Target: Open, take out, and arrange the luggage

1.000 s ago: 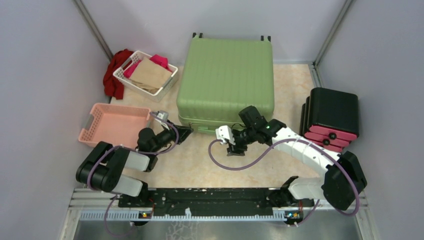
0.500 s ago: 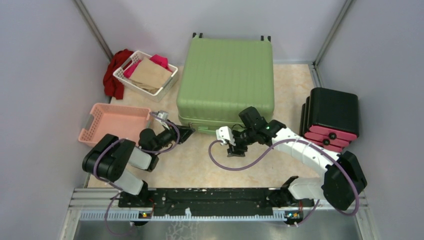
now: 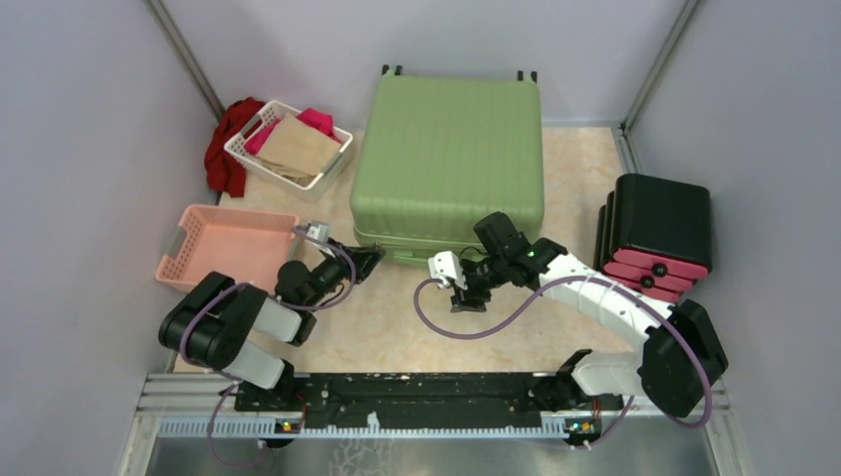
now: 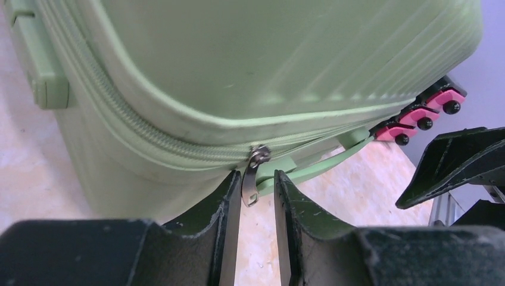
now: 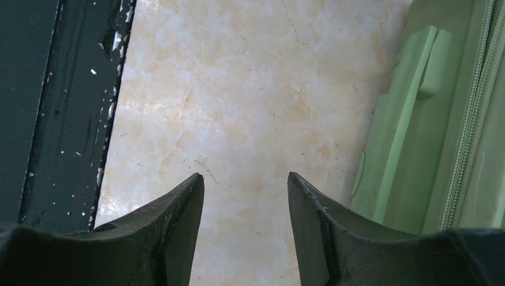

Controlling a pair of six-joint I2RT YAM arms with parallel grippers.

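We found left end effector [image 4: 256, 180] barely open astride zipper pull [image 4: 250, 188], unpinched; needed square pinch, then drag along luggage [image 3: 448, 159] seam. Right end effector [image 5: 245, 179] gaped empty.

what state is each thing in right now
luggage, closed, zipped, lying flat
zipper pull, hanging loose, not pinched
left gripper, open around the zipper pull
right gripper, open, empty
white basket, holding folded clothes
pink basket, empty
black-and-pink cases, stacked, closed
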